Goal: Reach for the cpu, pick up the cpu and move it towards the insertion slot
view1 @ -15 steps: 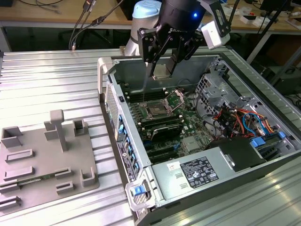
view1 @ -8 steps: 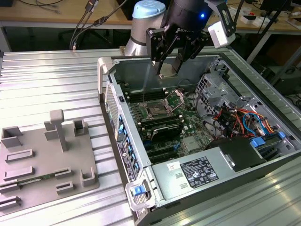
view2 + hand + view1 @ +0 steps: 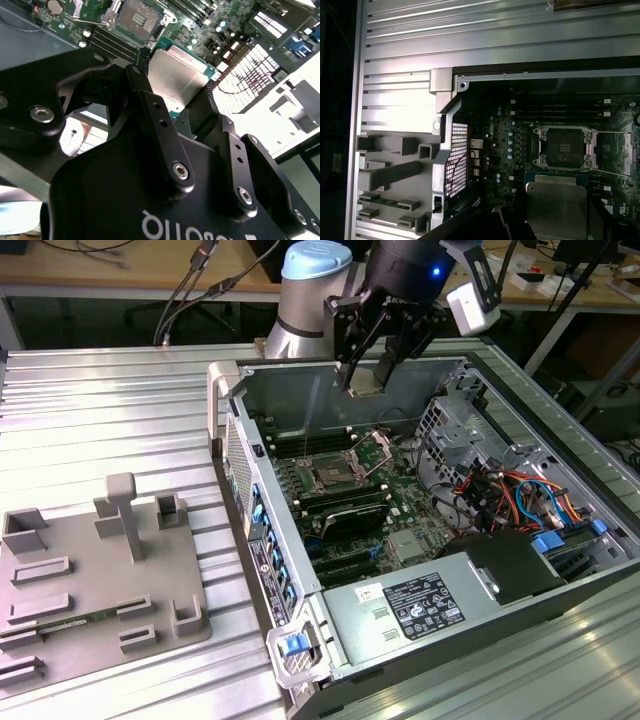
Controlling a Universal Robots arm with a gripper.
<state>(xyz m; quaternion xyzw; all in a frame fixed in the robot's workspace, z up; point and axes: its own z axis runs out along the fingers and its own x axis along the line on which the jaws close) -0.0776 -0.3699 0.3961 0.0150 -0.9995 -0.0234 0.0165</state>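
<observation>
The gripper [image 3: 366, 375] is clamping the cpu [image 3: 175, 80], holding its flat metal face tilted above the insertion slot [image 3: 336, 475].

A silver-grey cylindrical arm segment [image 3: 305, 300], capped in pale blue, is seen in the exterior view. It is followed by a black wrist section on which a small blue light is lit. A white boxy camera module [image 3: 472, 302] is mounted on the wrist, towards the exterior view's right. The gripper [image 3: 372, 368] is made of matte black metal, with jointed finger links. In the second wrist view, the gripper [image 3: 182, 107] body is shown as broad black plates, fastened by silver hex-socket screws, and white lettering is printed on its housing.
</observation>
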